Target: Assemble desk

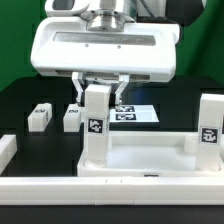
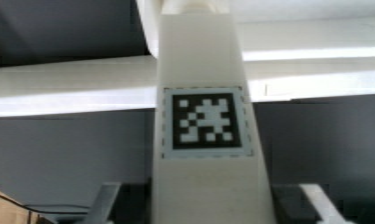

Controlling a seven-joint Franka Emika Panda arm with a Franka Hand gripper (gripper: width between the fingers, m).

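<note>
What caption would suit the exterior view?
Closed gripper holds an upright leg at a corner of the desk top; a second leg stands, two loose legs lie aside.

We're watching the upright desk leg (image 2: 205,60) showing smooth white plastic with a soft sheen. Its tag (image 2: 205,122) is looking like matt black-and-white print. The desk top (image 1: 150,160) is gleaming faintly in the same smooth white plastic, and the table (image 1: 20,97) is lying matt black underneath.

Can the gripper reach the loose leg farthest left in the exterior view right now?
Probably not: the gripper is closed on the upright leg, though nothing covers the loose leg.
</note>
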